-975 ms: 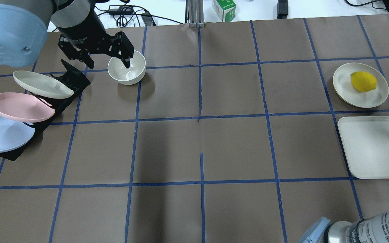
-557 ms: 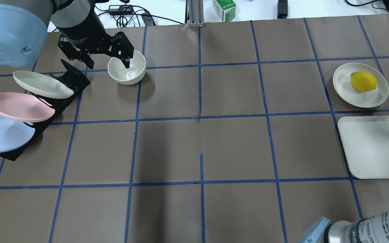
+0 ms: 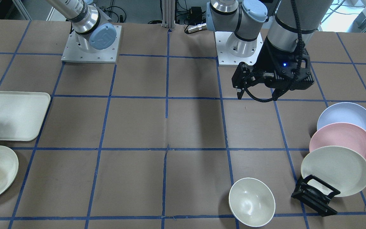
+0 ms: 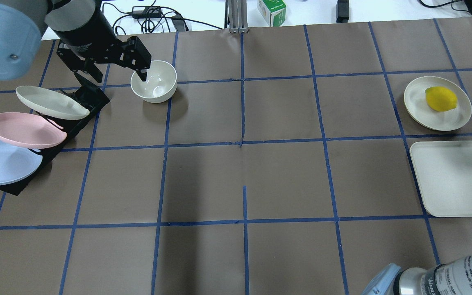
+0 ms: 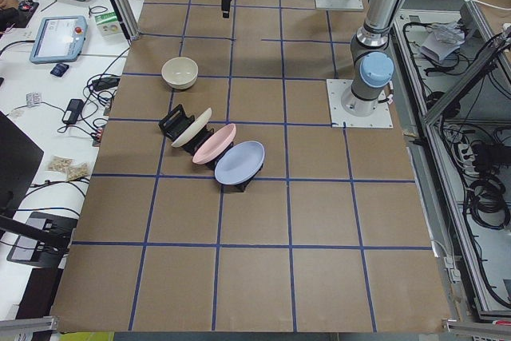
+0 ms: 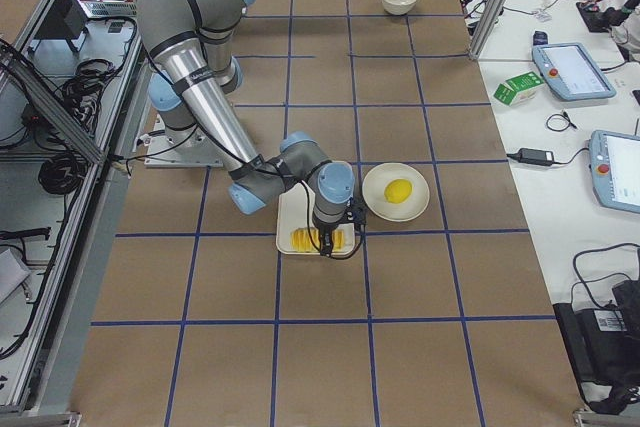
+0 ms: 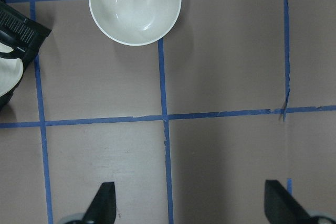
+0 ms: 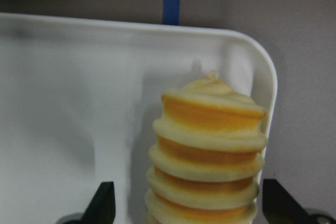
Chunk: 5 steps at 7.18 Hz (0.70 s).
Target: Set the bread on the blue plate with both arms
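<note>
Right wrist-mounted view first: my right claw (image 8: pixel 191 203) is spread wide around the end of the bread (image 8: pixel 210 150) and grips nothing. One black finger (image 8: pixel 104 201) stands clear of the loaf on one side. The other sits close beside it on the far side, and I cannot tell if that one touches. The bread lies along one edge of the cream tray (image 8: pixel 79 103), near a rounded corner, with its orange and cream ridges running across it. In the exterior right view my near arm bends down over this tray (image 6: pixel 284 209), and the loaf (image 6: pixel 303 240) shows under my wrist. Just beside the tray, farther from my base, a small cream plate (image 4: pixel 418 108) holds a yellow lemon (image 4: pixel 441 98).

My left claw (image 7: pixel 191 203) is also wide open with nothing between its fingers (image 7: pixel 105 203), only brown table (image 7: pixel 236 51) crossed by blue tape. It hovers near the white bowl (image 7: pixel 135 6), which stands upright. Beside the bowl is the end of a black rack (image 4: pixel 90 98).

The blue plate (image 4: pixel 2 162) leans tilted in that rack, in the slot nearest my base. The pink plate (image 4: pixel 23 130) is next to it and a cream plate (image 4: pixel 49 102) is beyond that. All of this is on my left side of the table, well apart from the bread on my right.
</note>
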Available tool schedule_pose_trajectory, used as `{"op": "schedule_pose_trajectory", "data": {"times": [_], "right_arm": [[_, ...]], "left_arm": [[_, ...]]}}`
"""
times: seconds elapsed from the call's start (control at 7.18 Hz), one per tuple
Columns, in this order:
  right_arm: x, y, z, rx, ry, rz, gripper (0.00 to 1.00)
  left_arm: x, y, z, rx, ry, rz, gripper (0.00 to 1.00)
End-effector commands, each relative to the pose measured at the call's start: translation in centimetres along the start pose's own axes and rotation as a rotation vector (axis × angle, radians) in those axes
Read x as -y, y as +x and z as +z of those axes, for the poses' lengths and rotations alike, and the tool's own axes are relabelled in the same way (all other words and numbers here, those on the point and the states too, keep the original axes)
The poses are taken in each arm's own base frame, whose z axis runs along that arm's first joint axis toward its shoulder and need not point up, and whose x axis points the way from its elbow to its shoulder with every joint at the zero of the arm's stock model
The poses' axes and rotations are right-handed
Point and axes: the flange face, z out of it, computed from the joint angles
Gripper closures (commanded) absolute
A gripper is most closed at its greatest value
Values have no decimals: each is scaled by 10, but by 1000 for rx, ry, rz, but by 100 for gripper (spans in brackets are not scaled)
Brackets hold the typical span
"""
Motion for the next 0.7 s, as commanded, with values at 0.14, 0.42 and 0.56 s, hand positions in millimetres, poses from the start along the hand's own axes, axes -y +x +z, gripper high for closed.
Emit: {"op": "schedule_pose_trajectory", "data": {"times": [0.14,0.42,0.56], "right_arm": [[-1,-1,4,5,-8,-2,9],[0,0,4,4,-7,3,88],[0,1,2,3,-8,0,100]], "left_arm": [[-20,-111,-20,9,-116,-220,0],[-29,-221,-23,25,-100,-427,0],[-38,-285,-12,26,-114,-546,0]]}}
